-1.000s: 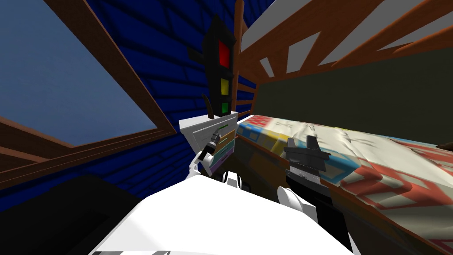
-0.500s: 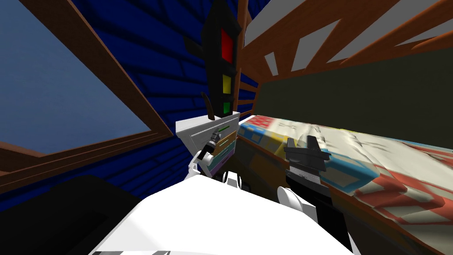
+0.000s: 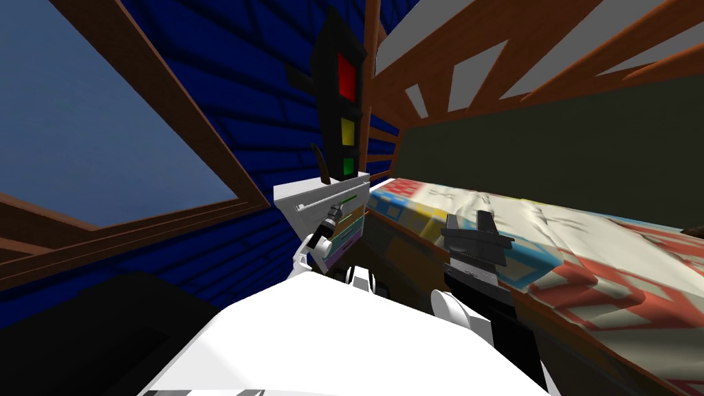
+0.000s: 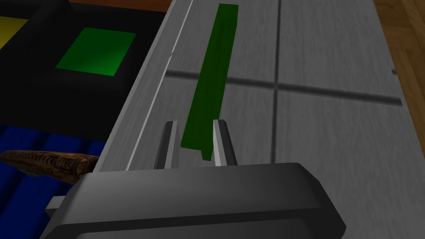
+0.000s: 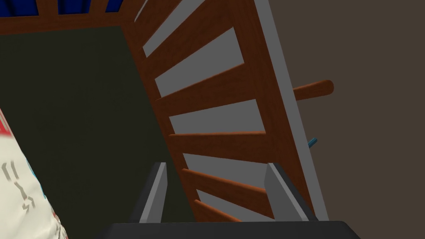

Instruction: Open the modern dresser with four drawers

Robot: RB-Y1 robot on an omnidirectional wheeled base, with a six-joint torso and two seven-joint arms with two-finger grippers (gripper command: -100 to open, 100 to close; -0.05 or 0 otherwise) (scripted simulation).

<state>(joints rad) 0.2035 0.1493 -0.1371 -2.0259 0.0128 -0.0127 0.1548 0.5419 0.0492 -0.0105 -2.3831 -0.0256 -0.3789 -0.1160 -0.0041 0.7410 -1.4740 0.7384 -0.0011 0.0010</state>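
L gripper astride green handle (dresser)

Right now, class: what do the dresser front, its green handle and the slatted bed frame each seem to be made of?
The dresser front: matt grey with faint streaky grain, perhaps painted wood. The green handle: flat, plain dark green, no grain; material unclear. The slatted bed frame: smooth reddish-brown, probably varnished wood.
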